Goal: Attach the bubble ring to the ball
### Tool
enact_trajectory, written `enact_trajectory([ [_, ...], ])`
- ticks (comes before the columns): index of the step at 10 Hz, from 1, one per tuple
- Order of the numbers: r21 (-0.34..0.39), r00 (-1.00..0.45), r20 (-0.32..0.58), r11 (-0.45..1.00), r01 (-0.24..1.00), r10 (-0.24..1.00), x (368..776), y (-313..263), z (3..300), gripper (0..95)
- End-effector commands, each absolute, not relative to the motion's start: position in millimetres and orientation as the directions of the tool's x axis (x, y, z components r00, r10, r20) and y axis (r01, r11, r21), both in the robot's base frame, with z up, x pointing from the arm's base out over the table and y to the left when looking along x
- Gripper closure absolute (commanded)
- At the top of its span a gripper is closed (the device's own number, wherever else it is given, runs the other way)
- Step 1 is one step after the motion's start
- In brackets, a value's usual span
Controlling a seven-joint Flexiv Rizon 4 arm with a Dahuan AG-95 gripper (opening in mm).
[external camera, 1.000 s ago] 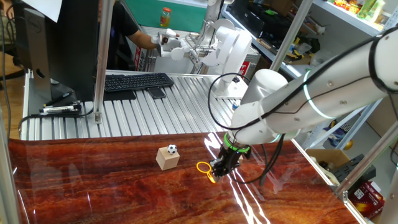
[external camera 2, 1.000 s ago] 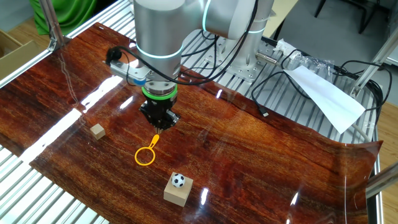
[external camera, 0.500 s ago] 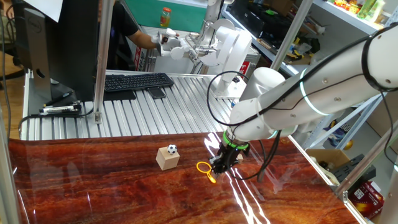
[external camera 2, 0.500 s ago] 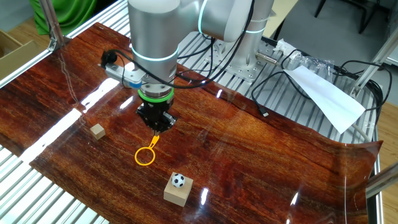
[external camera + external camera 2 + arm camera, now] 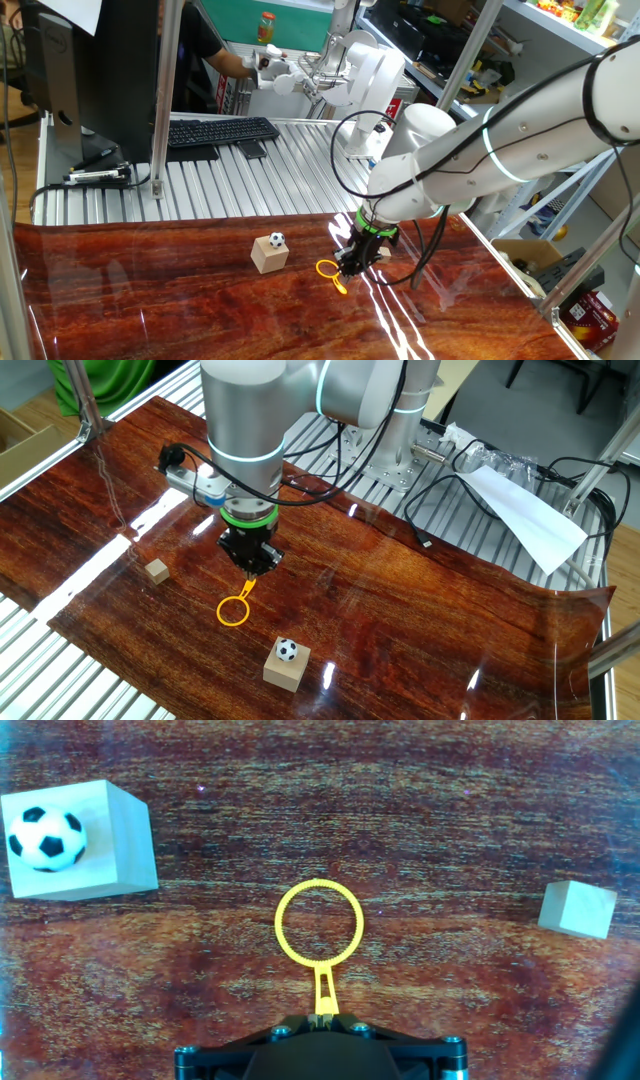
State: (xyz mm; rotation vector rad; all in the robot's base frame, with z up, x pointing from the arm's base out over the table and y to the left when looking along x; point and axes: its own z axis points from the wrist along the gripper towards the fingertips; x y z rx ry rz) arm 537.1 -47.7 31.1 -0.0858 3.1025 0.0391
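Observation:
The yellow bubble ring (image 5: pixel 318 922) sticks out ahead of my gripper (image 5: pixel 323 1016), which is shut above its short handle. From the side the bubble ring (image 5: pixel 236 608) lies flat on the red wood table (image 5: pixel 400 610), below the gripper (image 5: pixel 251 571). The black-and-white ball (image 5: pixel 45 838) rests on top of a light wooden cube (image 5: pixel 95 845) at the upper left of the hand view. In one fixed view the ball (image 5: pixel 276 240) lies left of the ring (image 5: pixel 329 270) and gripper (image 5: pixel 347 270). In the other fixed view the ball (image 5: pixel 287 650) sits a short way in front of the ring.
A small plain tan cube (image 5: pixel 577 909) lies to the right in the hand view; that same cube (image 5: pixel 156 570) sits left of the arm. Behind the table are a keyboard (image 5: pixel 222 130), cables (image 5: pixel 500 470) and white paper (image 5: pixel 525 515) on a ribbed metal bench.
The arm has shifted slightly above the bubble ring; the ring stays in almost the same spot. The ball and both cubes have not moved.

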Motion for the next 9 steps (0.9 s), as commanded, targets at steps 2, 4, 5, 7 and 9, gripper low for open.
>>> enact_trajectory([
  [2, 0.023, -0.998, -0.039, 0.998, -0.056, -0.055, 537.3, -47.7, 31.2, 95.0],
  [4, 0.017, -0.998, -0.038, 0.998, -0.057, -0.056, 537.4, -47.7, 31.3, 95.0],
  [5, 0.018, -0.998, -0.037, 0.998, -0.056, -0.055, 537.7, -47.8, 31.4, 95.0],
  [7, 0.020, -0.998, -0.034, 0.998, -0.052, -0.051, 537.5, -47.7, 31.3, 95.0],
  [9, 0.021, -0.998, -0.034, 0.999, -0.048, -0.048, 537.5, -47.7, 31.3, 95.0],
])
